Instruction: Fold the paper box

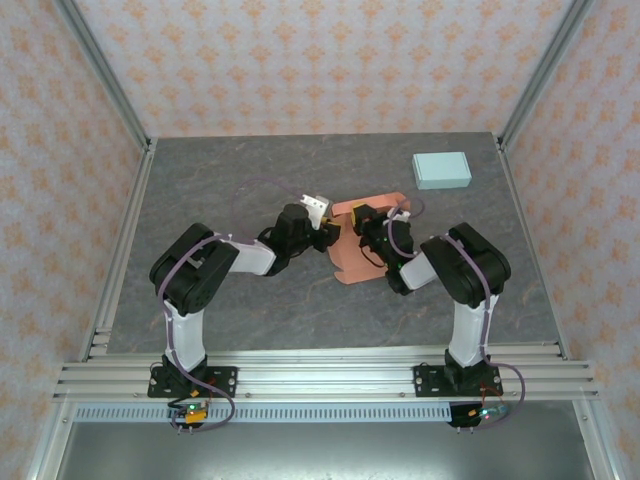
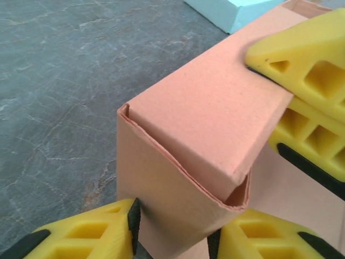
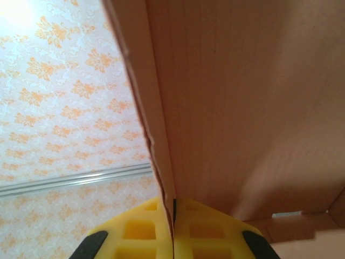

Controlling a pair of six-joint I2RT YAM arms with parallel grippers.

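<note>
The salmon paper box (image 1: 348,266) rests on the grey table between both arms at mid-table. In the left wrist view one folded end of the paper box (image 2: 205,113) faces me, its flap tucked along the edge with a small gap at the lower right corner. My left gripper (image 2: 172,229) has a pad pressed on each side of that end. The yellow fingers (image 2: 315,75) of my right arm clamp the box's far upper edge. In the right wrist view my right gripper (image 3: 173,208) is shut on a thin wall of the box (image 3: 242,108), seen from inside it.
A pale blue closed box (image 1: 441,170) lies at the back right of the table, just behind the salmon box (image 2: 237,11). Aluminium posts and wallpapered walls fence the table (image 1: 200,200) on three sides.
</note>
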